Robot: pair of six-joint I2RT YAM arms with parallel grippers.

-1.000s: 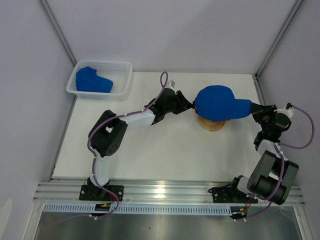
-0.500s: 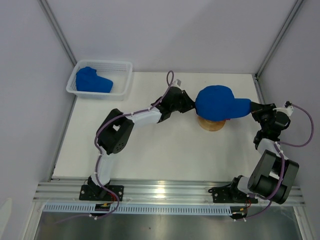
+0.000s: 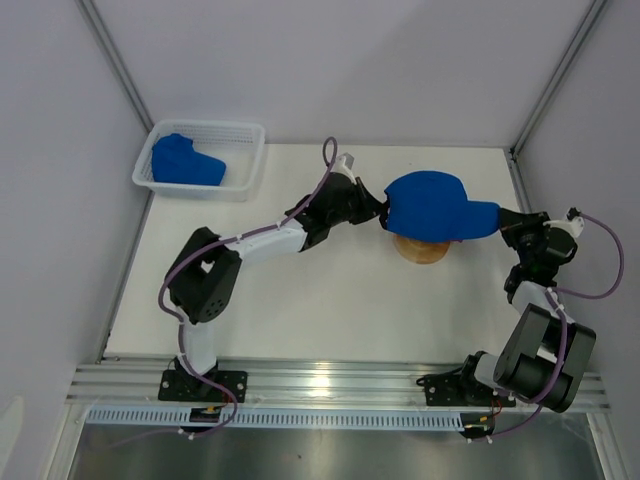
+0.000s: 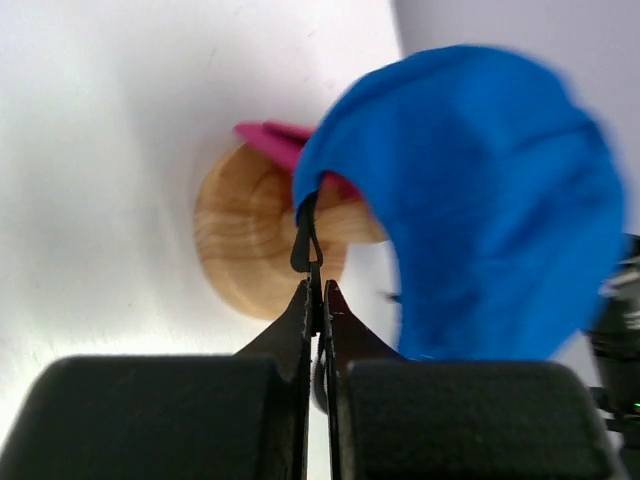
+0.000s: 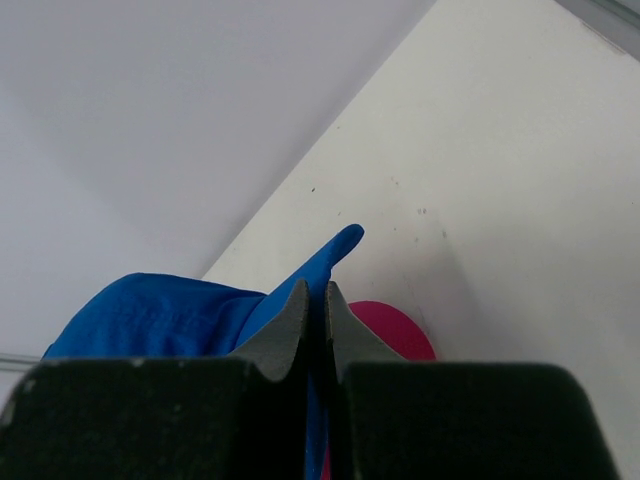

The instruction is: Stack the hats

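Observation:
A royal blue hat [image 3: 430, 205] hangs over the round wooden stand [image 3: 422, 250], held between both arms. My left gripper [image 3: 378, 211] is shut on the black strap at the hat's back edge [image 4: 305, 245]; the jaws [image 4: 317, 290] are pressed together on it. My right gripper [image 3: 507, 222] is shut on the blue brim [image 5: 330, 255]. In the left wrist view a magenta-pink hat [image 4: 270, 140] shows under the blue hat [image 4: 480, 200], on the stand [image 4: 250, 240]. Its pink brim [image 5: 395, 328] also shows in the right wrist view. Another blue hat [image 3: 185, 160] lies in the basket.
The white mesh basket [image 3: 245, 150] stands at the table's back left corner. Grey walls and metal frame posts close in the back and both sides. An aluminium rail [image 3: 330, 385] runs along the near edge.
My left gripper has closed from partly open onto the blue hat's back strap. The hat has shifted slightly left. The right gripper has kept its hold on the brim.

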